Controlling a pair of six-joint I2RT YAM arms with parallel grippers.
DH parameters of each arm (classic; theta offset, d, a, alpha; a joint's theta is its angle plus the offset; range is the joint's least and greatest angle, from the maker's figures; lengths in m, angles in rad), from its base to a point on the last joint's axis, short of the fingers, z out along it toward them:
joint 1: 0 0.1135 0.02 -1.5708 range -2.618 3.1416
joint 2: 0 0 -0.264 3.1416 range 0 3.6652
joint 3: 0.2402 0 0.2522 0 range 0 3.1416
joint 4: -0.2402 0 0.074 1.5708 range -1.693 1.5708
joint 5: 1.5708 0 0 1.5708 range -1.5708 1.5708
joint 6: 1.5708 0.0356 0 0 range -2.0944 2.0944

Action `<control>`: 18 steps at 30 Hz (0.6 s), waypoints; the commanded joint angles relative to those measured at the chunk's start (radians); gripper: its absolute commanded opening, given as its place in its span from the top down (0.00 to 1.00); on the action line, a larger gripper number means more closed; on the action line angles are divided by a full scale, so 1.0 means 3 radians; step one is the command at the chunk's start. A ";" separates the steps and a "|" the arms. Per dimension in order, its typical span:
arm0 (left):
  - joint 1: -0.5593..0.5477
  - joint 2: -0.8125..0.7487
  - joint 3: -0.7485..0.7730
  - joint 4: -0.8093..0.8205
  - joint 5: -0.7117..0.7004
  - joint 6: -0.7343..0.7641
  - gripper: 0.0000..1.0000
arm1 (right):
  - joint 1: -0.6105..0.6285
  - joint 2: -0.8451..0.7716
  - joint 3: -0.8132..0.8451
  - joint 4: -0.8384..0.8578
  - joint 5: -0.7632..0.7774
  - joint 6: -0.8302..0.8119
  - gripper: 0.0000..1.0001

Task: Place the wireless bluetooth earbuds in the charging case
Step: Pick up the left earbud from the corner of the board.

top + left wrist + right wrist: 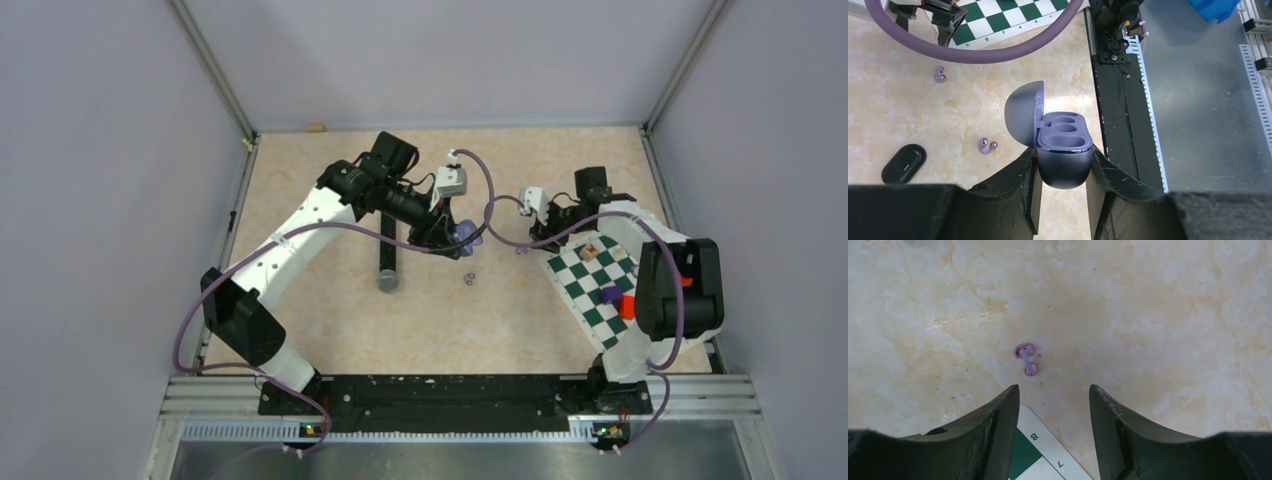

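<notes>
My left gripper (445,236) is shut on the dark purple charging case (1064,165) and holds it with its lid open; both wells (1063,131) look empty. The case also shows in the top view (467,233). One purple ring-like earbud (987,145) lies on the table in front of the case, seen from above too (469,279). A second purple earbud (1026,359) lies just ahead of my open, empty right gripper (1054,390), slightly left of its centre line. From above, this earbud (520,250) is beside the right gripper (530,236). No black earbuds are in view.
A black microphone (387,262) lies left of the case. A green-and-white chessboard mat (585,290) carries small blocks at the right; its corner (1040,455) is under the right fingers. A purple cable (973,52) loops above the table. The black base rail (1115,115) lies at the front.
</notes>
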 commanded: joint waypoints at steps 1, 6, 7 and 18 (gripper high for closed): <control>0.0004 -0.0038 0.0010 0.0106 0.0113 0.0006 1.00 | 0.0053 0.0087 0.0127 -0.0041 -0.0124 -0.0206 0.47; 0.0002 -0.0033 0.0011 0.0093 0.0113 0.0007 1.00 | 0.0138 0.0137 0.0089 0.0054 -0.0111 -0.0307 0.47; 0.0002 -0.0032 0.0008 0.0093 0.0113 0.0010 1.00 | 0.0151 0.0145 0.0081 0.0056 -0.0123 -0.0357 0.47; 0.0004 -0.0066 -0.0004 0.0094 0.0107 0.0017 1.00 | 0.0178 0.0198 0.0057 0.0051 -0.0246 -0.0682 0.51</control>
